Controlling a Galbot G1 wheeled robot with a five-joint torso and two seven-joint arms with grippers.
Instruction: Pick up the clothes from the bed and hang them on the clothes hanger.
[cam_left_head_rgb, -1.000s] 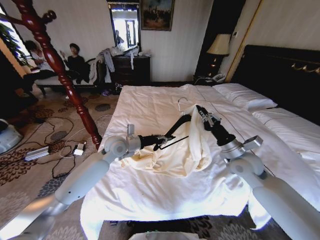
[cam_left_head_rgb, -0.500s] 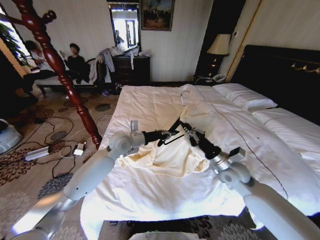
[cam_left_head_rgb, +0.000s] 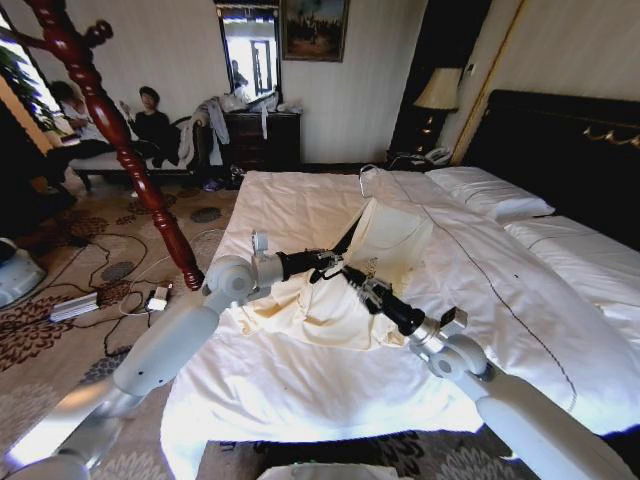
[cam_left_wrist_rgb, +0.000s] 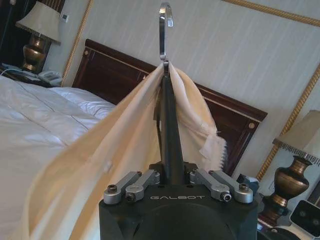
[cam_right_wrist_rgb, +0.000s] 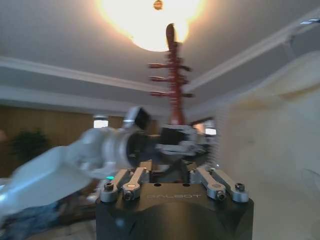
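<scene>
The left tool (cam_left_head_rgb: 325, 266) is reaching in over the near left part of the bed (cam_left_head_rgb: 300, 205), and its fingers are clamped narrow on the black bar of the clothes hanger (cam_left_wrist_rgb: 165, 107) — the left wrist view is showing that bar running straight out from between them, with the silver hook (cam_left_wrist_rgb: 165, 25) standing up at its far end. The clothes (cam_left_head_rgb: 345, 290), a cream long-sleeved garment, are draping over both sides of the hanger: the upper part is lifting up off the sheet towards the hook (cam_left_head_rgb: 366, 172), while the lower folds are lying bunched on the white bedding below the two arms.

The right tool (cam_left_head_rgb: 352, 274) is coming in from the near right and sitting just beside the left tool, its tip against the cream fabric under the hanger. Its fingers are narrow — in the right wrist view they are showing, with the left arm's tool (cam_right_wrist_rgb: 172, 142) close ahead and cream cloth (cam_right_wrist_rgb: 265, 135) hanging alongside.

A red-brown wooden coat stand (cam_left_head_rgb: 120, 135) is standing on the patterned carpet off the bed's left side, well apart from the hanger. White pillows (cam_left_head_rgb: 490, 190) are lying against the dark headboard (cam_left_head_rgb: 560, 140).
</scene>
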